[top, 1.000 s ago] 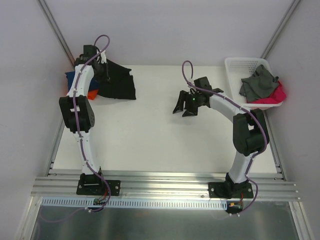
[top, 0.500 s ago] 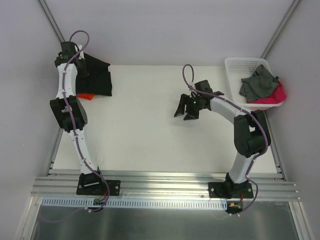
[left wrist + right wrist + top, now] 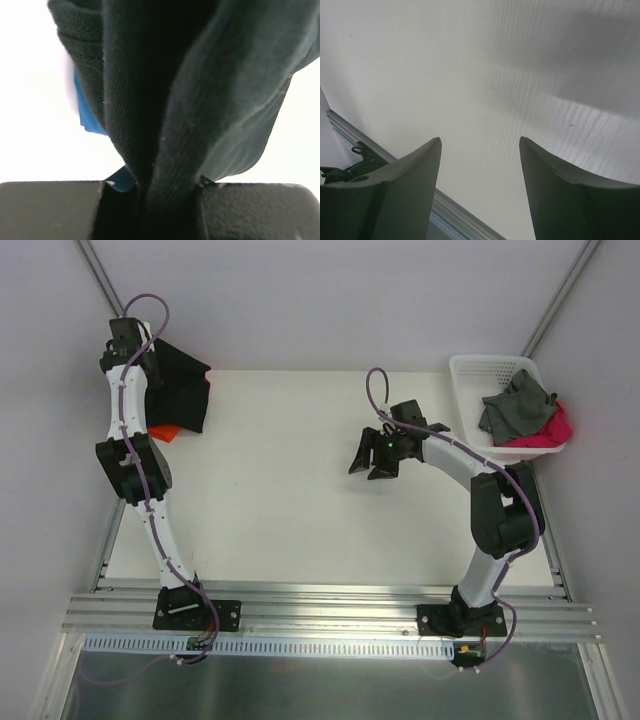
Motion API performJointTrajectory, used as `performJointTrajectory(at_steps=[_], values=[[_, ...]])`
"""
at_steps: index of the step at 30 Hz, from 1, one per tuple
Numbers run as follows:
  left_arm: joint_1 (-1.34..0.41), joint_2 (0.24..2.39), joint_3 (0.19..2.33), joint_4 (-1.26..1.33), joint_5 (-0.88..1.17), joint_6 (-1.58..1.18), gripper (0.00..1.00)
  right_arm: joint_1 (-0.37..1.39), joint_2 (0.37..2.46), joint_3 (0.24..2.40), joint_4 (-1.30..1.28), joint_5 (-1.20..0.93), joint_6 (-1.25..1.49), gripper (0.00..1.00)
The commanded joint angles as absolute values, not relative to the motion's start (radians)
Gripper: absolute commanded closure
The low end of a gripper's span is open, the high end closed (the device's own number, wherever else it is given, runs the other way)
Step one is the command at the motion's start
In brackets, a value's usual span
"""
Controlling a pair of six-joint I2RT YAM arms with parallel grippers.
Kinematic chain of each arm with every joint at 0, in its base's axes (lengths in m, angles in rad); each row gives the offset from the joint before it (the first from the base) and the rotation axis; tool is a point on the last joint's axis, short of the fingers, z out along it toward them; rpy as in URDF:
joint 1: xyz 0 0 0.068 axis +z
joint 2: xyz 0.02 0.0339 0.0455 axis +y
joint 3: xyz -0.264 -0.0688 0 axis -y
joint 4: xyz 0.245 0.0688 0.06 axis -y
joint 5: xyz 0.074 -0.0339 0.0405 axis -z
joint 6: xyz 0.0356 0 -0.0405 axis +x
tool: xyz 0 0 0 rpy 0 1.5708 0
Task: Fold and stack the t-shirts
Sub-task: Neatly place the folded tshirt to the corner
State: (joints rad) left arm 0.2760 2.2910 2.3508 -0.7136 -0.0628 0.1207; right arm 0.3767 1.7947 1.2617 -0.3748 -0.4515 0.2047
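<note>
Left tool at the far-left corner of the surface, jaws narrow and clamped on the black t-shirt. In the left wrist view a bunched fold of the black t-shirt is pinched right between the jaws of the left tool, and the cloth fills most of the view beyond the tips. From the top, the black cloth spreads out to the right of the left tool and drapes down toward the surface; cannot tell how much of it rests there. The orange t-shirt shows as a small patch at the near edge of the black one, on the base side of the left tool, partly hidden by the arm. The blue t-shirt is seen only in the wrist view, a strip behind the black cloth, left of the pinched fold. Right tool sits over the middle-right of the surface, well apart from the shirts, jaws spread wide, nothing between them. The right wrist view shows only bare surface between the tips of the right tool. White basket is to the right of the right tool, at the far-right edge, holding a grey garment on top of a pink one.
</note>
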Motion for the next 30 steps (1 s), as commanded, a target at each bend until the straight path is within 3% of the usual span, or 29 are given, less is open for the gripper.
performJointTrajectory(at_steps=[1, 13, 18, 19, 22, 23, 30], values=[[0.288, 2.276, 2.404, -0.643, -0.124, 0.133, 1.00, 0.387, 1.743, 1.262, -0.362, -0.448, 0.190, 0.33], [0.321, 2.295, 2.385, -0.617, -0.281, 0.107, 1.00, 0.397, 1.746, 1.261, -0.364, -0.437, 0.190, 0.33], [0.308, 2.302, 2.372, -0.612, -0.322, 0.090, 0.92, 0.408, 1.746, 1.259, -0.359, -0.436, 0.190, 0.33], [0.298, 2.303, 2.368, -0.612, -0.325, 0.089, 0.83, 0.408, 1.743, 1.259, -0.359, -0.439, 0.190, 0.33], [0.266, 2.296, 2.352, -0.612, -0.342, 0.094, 0.05, 0.410, 1.740, 1.255, -0.357, -0.439, 0.189, 0.34], [0.261, 2.292, 2.349, -0.612, -0.333, 0.095, 0.01, 0.410, 1.738, 1.252, -0.357, -0.439, 0.189, 0.34], [0.187, 2.243, 2.356, -0.592, -0.423, 0.078, 0.01, 0.408, 1.726, 1.236, -0.339, -0.442, 0.192, 0.33]])
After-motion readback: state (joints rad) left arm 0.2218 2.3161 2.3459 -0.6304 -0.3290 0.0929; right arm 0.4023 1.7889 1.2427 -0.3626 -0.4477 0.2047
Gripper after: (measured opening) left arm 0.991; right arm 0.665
